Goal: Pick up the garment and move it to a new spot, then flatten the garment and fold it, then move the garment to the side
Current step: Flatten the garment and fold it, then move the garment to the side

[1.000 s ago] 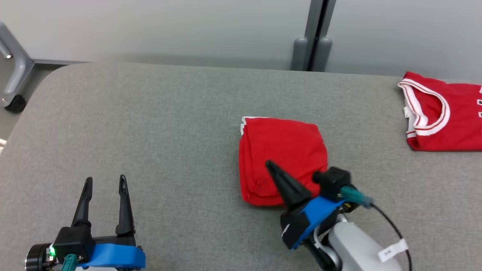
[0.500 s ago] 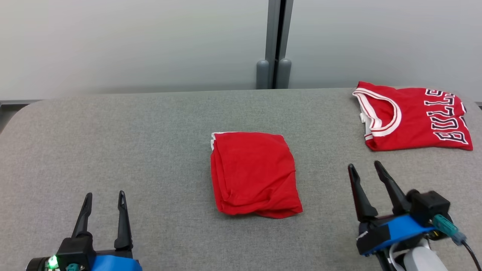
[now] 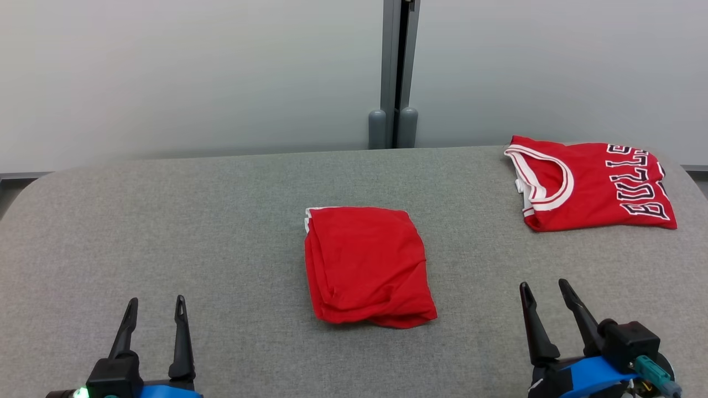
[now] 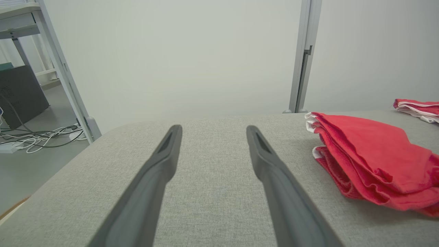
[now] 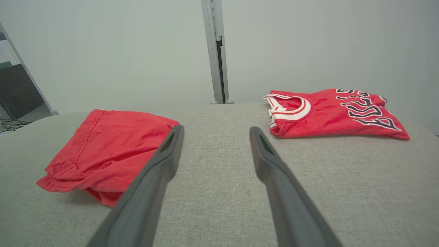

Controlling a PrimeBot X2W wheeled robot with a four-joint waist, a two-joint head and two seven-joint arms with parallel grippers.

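Head view. Folded red garment (image 3: 365, 265) lies flat near the middle of the grey fabric bench (image 3: 221, 232), a white edge showing at its far-left corner. Nothing touches it. Left gripper (image 3: 156, 301) sits at lower left with its fingers spread and nothing between them, well apart from the garment. Right gripper (image 3: 543, 284) sits at lower right, fingers likewise spread and holding nothing, clear of the cloth. A red jersey (image 3: 592, 185) with white neck trim lies at the far-right end of the bench. Its black-and-white lettering runs sideways and reads "BULL", with the last letter partly cut off at the fold. A grey post (image 3: 394, 72) stands against the wall behind.

Left wrist view. Left gripper (image 4: 213, 127) fingers are parted over bare bench (image 4: 212, 192). Folded red garment (image 4: 370, 157) is to the right, its layered edges visible. The red jersey (image 4: 416, 108) is just visible at the far right. Cables (image 4: 31, 139) lie on the floor beside a metal frame (image 4: 65, 75).

Right wrist view. Right gripper (image 5: 216, 127) fingers are parted and empty. Folded red garment (image 5: 109, 144) is to the left, its hem stitching visible. The red jersey (image 5: 336, 113) is ahead to the right, its lettering foreshortened and not cleanly readable.
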